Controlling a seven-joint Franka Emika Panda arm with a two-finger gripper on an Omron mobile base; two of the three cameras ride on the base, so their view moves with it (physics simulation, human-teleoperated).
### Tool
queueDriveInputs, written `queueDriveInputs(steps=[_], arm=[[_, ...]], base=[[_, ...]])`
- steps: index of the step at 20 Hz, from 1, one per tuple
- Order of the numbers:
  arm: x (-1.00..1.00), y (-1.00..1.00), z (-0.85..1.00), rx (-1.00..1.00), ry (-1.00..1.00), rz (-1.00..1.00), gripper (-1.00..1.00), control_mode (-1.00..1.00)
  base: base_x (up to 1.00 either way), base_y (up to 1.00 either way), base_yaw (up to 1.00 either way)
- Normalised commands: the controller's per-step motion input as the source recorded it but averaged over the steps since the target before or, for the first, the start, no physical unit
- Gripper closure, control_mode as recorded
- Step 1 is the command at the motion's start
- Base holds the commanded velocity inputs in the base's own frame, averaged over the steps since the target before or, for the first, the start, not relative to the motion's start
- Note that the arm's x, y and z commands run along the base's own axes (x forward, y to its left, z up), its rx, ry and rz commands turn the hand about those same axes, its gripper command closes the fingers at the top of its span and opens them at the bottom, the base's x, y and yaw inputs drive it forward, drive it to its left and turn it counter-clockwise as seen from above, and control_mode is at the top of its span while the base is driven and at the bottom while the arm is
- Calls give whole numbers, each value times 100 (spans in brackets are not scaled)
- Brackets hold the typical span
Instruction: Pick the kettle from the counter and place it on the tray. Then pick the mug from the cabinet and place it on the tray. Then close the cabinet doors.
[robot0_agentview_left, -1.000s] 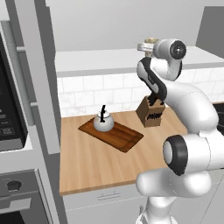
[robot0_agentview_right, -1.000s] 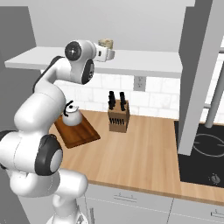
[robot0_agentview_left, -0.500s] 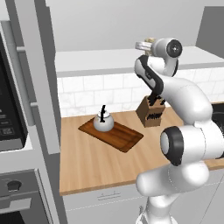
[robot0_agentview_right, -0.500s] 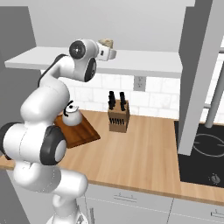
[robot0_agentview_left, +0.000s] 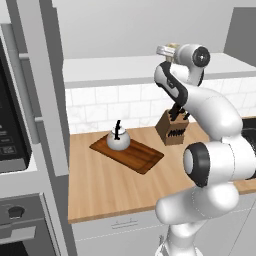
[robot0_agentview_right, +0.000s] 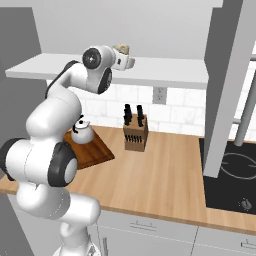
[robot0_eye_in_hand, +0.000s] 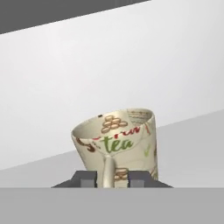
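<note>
The beige mug with "tea" lettering stands tilted on the pale cabinet shelf. Its loop handle points at the camera and sits between my fingertips. My gripper is open around that handle. From the base, the gripper is raised to shelf height against the mug. The silver-grey kettle rests on the reddish-brown tray on the tan counter. The cabinet doors stand open.
A wooden knife block stands on the counter under the shelf, right of the tray. A tall grey column with a dark oven bounds the left. A black cooktop lies at the right end of the counter.
The hand has pushed slightly further in along the shelf to the mug. The jaws are still open around its handle.
</note>
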Motion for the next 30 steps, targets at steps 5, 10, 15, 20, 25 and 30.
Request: queueDriveInputs(steps=[5, 10, 15, 20, 25, 30], arm=[[0, 0, 0, 0, -1, 0, 100, -100], [-1, 0, -6, 0, 0, 0, 100, -100], [-33, 0, -18, 0, -11, 0, 100, -100], [-98, -2, -1, 0, -25, 0, 100, -100], [-90, 8, 36, -5, -7, 0, 100, -100], [-98, 4, 6, -10, 0, 10, 100, -100]], base=[[0, 0, 0], [0, 0, 0], [0, 0, 0], [0, 0, 0], [0, 0, 0], [0, 0, 0]])
